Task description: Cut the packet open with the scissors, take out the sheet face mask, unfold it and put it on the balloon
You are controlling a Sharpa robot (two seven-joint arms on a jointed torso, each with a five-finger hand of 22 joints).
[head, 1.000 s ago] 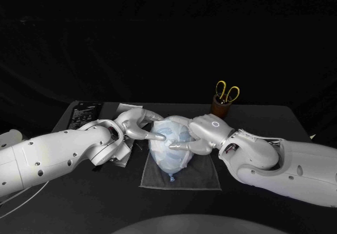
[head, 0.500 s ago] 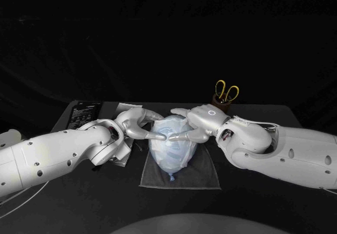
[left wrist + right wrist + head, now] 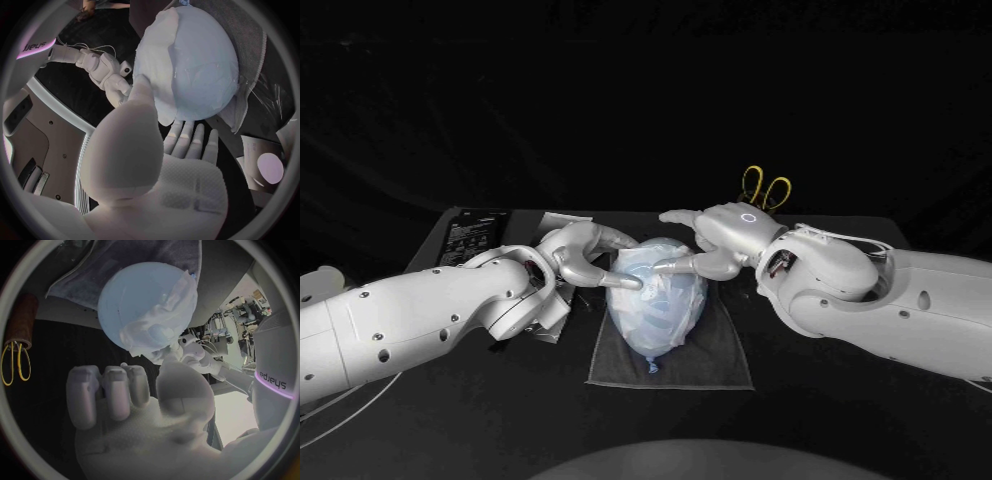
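Balloon point(image 3: 661, 325) in pale blue lies on a dark grey cloth point(image 3: 711, 365) at the middle of the black table point(image 3: 516, 400), its knot pointing to the near edge. The white sheet face mask point(image 3: 643, 268) is spread over most of its upper side. In the right wrist view the mask point(image 3: 159, 325) covers one side of the balloon point(image 3: 134, 295) and leaves the other side bare.

The left hand point(image 3: 589, 258) comes in from the left, with one fingertip touching the balloon's left flank. From its own wrist camera the thumb rises to the edge of the mask point(image 3: 169, 55), while the other fingers point(image 3: 187, 142) lie straight and apart beneath the balloon point(image 3: 206, 70), steadying it together with the thumb.

The right hand point(image 3: 721, 235) hovers at the balloon's far right, one digit resting on the mask near the top. Its remaining fingers point(image 3: 106, 390) are loosely bent side by side and hold nothing, with the thumb set apart from them.

Yellow-handled scissors point(image 3: 764, 186) stand just behind the right hand, at the far right. The right wrist view shows the scissors point(image 3: 15, 362) sitting in a brown holder point(image 3: 26, 310). A flat dark item with white print point(image 3: 476, 230) lies at the table's far left.
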